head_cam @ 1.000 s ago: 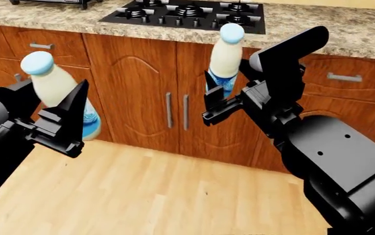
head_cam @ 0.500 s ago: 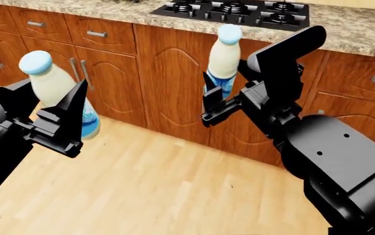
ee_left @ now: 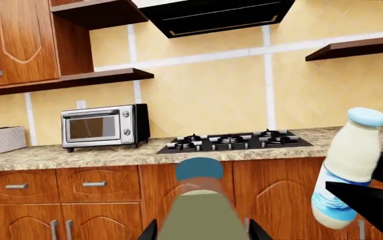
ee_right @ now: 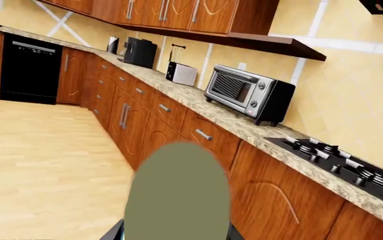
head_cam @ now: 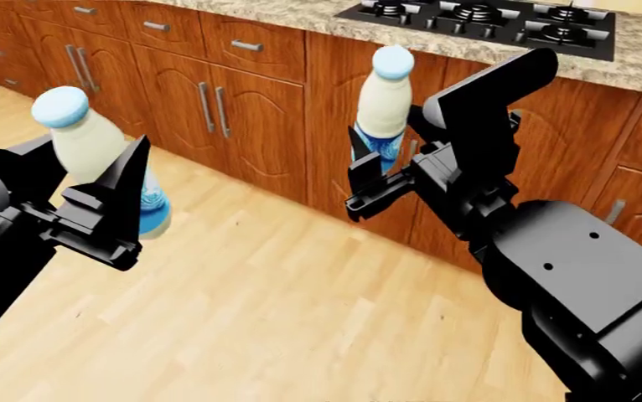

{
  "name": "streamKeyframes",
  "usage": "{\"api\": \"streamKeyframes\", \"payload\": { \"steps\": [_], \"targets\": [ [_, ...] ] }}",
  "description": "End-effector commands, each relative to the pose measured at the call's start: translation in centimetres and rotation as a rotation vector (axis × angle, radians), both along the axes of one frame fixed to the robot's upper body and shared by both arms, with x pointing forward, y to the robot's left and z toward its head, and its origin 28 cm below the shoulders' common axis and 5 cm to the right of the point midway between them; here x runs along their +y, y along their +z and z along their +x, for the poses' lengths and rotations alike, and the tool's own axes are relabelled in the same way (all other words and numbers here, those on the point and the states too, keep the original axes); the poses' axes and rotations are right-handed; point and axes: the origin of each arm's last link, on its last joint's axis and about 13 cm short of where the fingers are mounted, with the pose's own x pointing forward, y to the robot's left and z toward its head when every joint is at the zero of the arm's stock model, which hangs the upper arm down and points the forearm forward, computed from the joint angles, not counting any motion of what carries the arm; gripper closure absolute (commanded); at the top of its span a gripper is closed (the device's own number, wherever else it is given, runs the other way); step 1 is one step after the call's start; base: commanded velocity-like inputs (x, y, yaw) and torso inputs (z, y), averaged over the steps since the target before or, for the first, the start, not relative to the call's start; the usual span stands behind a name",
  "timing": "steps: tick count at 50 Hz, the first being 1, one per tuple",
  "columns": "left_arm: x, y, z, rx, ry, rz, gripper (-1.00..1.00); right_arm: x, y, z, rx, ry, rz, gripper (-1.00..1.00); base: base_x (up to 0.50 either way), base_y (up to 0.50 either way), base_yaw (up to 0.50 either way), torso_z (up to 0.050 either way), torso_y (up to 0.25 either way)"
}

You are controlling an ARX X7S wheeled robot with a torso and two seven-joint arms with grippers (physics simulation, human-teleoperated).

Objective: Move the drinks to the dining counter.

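Left pincer (head_cam: 120,209) pinching bottle (head_cam: 92,151), frame left; right pincer (head_cam: 368,172) pinching second bottle (head_cam: 385,105), centre-top. Dining tabletop not in view. Carry w/ both upright, turn base slowly, clear of cabinets (head_cam: 209,100).

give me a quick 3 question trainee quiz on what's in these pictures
1. True or false: each gripper holds a bottle.
2. What black appliance is set into the granite counter? A) sink B) stove C) kettle
3. Fill in: beside the stove in the left wrist view stands a silver ____.

Key
1. True: the left gripper grips the left bottle, the right gripper the right bottle.
2. B, the stove.
3. toaster oven.
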Motion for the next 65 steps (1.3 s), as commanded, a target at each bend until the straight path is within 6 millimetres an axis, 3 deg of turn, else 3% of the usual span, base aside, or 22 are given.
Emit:
{"api": "streamKeyframes", "payload": {
  "steps": [1, 65],
  "targets": [
    [-0.01, 0.15, -0.09, -0.01, 0.007, -0.006, 1.0, -0.17, 0.1, -0.08, -0.021, -0.013, -0.008, 1.0, -0.17, -0.1, 0.5, 0.01, 0.0],
    [-0.01, 0.2, -0.15, -0.011, 0.009, -0.006, 1.0, -0.38, -0.25, -0.37, -0.019, -0.026, -0.041, 1.0, -0.11, -0.09, 0.5, 0.0, 0.0]
  ]
}}
